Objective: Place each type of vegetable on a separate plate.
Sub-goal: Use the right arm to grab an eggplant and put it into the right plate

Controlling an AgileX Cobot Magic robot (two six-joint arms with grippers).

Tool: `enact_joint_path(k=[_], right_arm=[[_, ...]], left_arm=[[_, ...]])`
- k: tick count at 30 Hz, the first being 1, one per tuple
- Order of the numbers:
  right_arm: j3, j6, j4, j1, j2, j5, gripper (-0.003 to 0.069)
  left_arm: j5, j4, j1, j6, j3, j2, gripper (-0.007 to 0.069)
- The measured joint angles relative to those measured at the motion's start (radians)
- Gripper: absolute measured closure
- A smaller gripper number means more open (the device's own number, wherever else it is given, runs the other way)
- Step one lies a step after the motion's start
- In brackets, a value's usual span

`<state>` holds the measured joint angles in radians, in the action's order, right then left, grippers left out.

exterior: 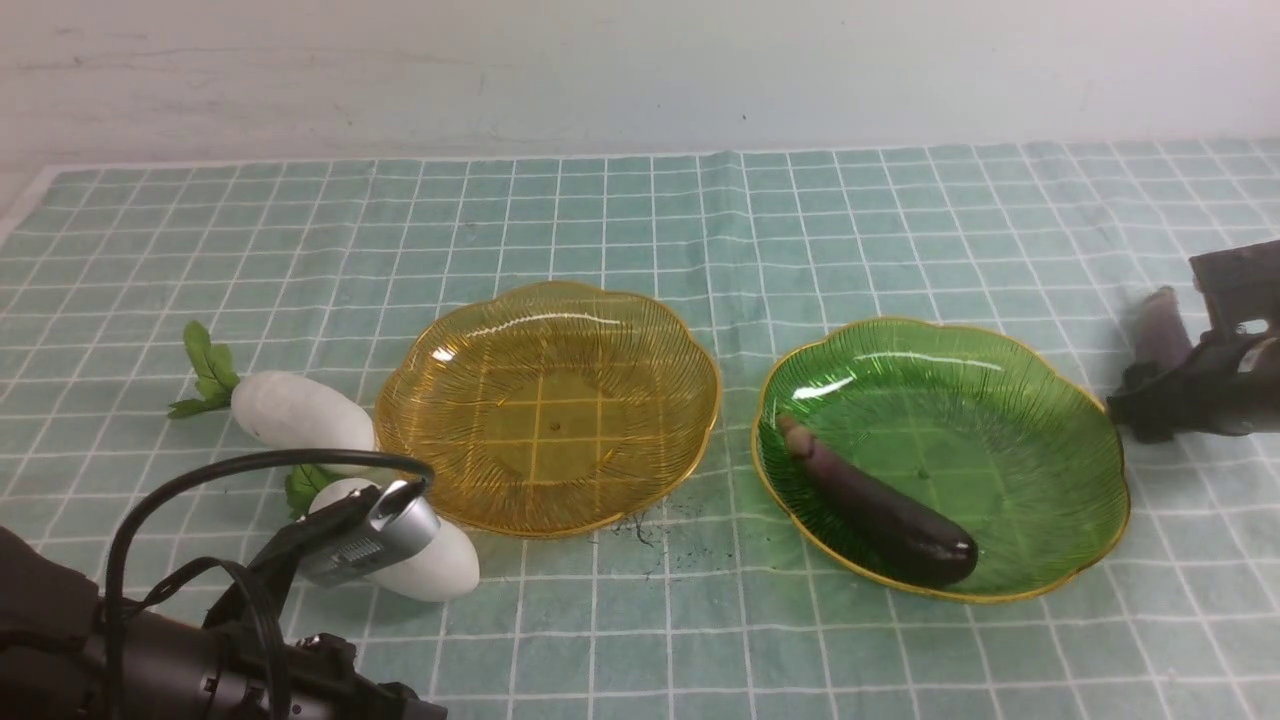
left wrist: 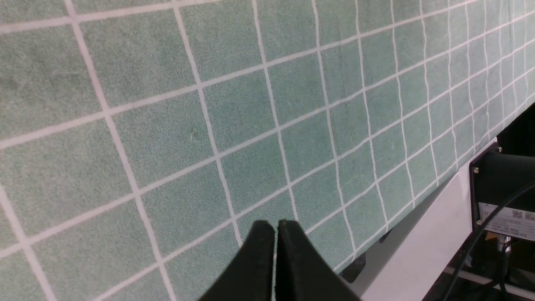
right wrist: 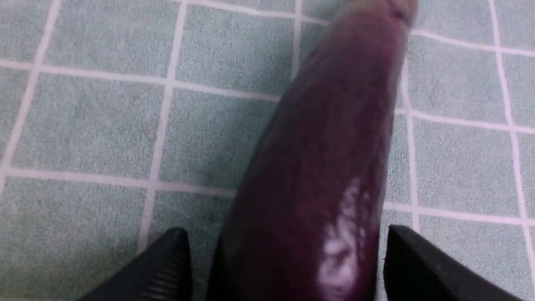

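Glossy dark-purple eggplant point(right wrist: 317, 167) lies between spread jaws of right gripper point(right wrist: 286, 232); left gripper point(left wrist: 274, 225) closed.

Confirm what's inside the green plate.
One eggplant lies in the green plate, near its left-front rim; the rest is bare. Whatever sits directly beneath the eggplant is covered.

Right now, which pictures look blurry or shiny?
Front view: the far-right eggplant is blurred; white glare streaks the amber plate and green plate. Right wrist view: that eggplant looks soft with a white shine. Left wrist view: sharp checked cloth.
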<state>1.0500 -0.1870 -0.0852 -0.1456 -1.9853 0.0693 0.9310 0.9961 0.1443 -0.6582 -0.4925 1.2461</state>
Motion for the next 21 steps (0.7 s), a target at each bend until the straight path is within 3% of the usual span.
enact_joint_path(k=[3,8,16,19,21], right_arm=[[0.003,0.001,0.004,0.0,0.0,0.013,0.0115],[0.007,0.023,0.012,0.0,0.008,0.051,0.0263],[0.001,0.023,0.015,0.0,0.19,0.225,0.0262],[0.001,0.026,0.059,0.0,0.299,0.285,0.0262],[0.001,0.047,0.152,0.0,0.409,0.354,0.0262]], left_arm=[[0.0,0.0,0.0,0.0,0.0,0.0,0.0631],[0.0,0.0,0.0,0.0,0.0,0.0,0.0631],[0.0,0.0,0.0,0.0,0.0,0.0,0.0631],[0.0,0.0,0.0,0.0,0.0,0.0,0.0631],[0.0,0.0,0.0,0.0,0.0,0.0,0.0631]])
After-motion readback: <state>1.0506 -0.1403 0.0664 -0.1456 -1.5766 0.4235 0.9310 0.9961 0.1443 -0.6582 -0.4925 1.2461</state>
